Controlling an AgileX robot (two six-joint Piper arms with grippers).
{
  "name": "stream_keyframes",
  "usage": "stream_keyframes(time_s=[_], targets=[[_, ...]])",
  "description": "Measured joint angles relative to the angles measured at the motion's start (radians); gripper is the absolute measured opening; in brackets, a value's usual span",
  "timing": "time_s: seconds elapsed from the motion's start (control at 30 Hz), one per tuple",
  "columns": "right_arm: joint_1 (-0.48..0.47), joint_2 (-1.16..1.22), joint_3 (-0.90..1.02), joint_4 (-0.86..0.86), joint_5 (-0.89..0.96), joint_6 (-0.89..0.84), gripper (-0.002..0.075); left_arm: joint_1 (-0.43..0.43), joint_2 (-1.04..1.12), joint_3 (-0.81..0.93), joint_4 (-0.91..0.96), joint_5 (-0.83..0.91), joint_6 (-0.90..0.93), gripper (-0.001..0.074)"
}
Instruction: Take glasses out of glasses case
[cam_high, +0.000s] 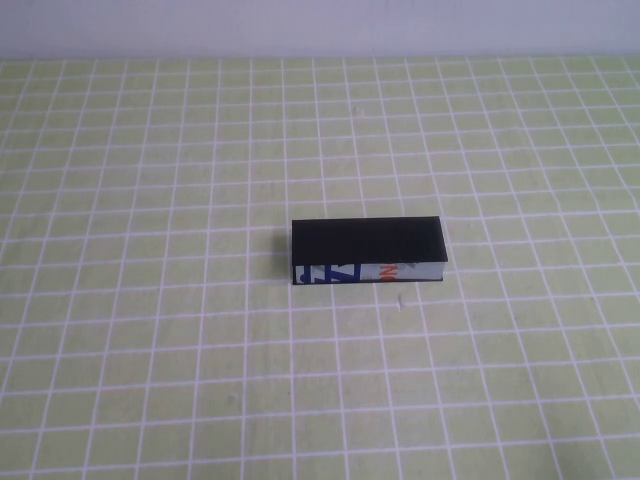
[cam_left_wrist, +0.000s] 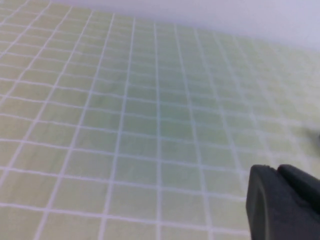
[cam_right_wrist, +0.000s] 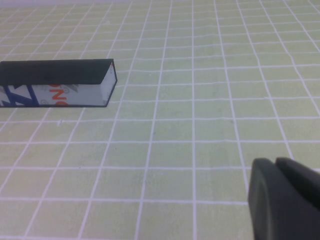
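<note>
The glasses case (cam_high: 367, 251) lies closed near the middle of the table (cam_high: 150, 350), which is covered by a light green cloth with a white grid. Open cloth surrounds the case on all four sides, and the table's far edge meets a pale wall (cam_high: 320, 25) well beyond it. The case is a long rectangular box with its long axis running left to right in the high view. Its flat lid is black; the front face is white with blue and orange print, and the right wrist view shows a white end face. The left gripper (cam_left_wrist: 285, 202) hovers above bare cloth, and the right gripper (cam_right_wrist: 285, 200) hovers above bare cloth well apart from the case's end. Only a dark part of each gripper shows, and both are closed.
</note>
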Motion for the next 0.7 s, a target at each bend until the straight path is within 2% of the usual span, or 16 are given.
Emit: stream_keyframes(time_s=[0.13, 0.23, 0.3, 0.47, 0.7], targets=[[0.000, 0.000, 0.000, 0.000, 0.000, 0.000, -0.0018, 0.000, 0.000, 0.000, -0.248, -0.108, -0.005, -0.0004], [0.000, 0.000, 0.000, 0.000, 0.000, 0.000, -0.0018, 0.000, 0.000, 0.000, -0.331, -0.184, -0.008, -0.0004], [0.000, 0.000, 0.000, 0.000, 0.000, 0.000, -0.0018, 0.000, 0.003, 0.000, -0.376, -0.171, -0.020, -0.0004], [0.000, 0.000, 0.000, 0.000, 0.000, 0.000, -0.0018, 0.001, 0.150, -0.126, -0.416, 0.040, -0.022, -0.0004], [0.000, 0.000, 0.000, 0.000, 0.000, 0.000, -0.0018, 0.001, 0.573, -0.448, -0.405, 0.381, 0.127, -0.0004]])
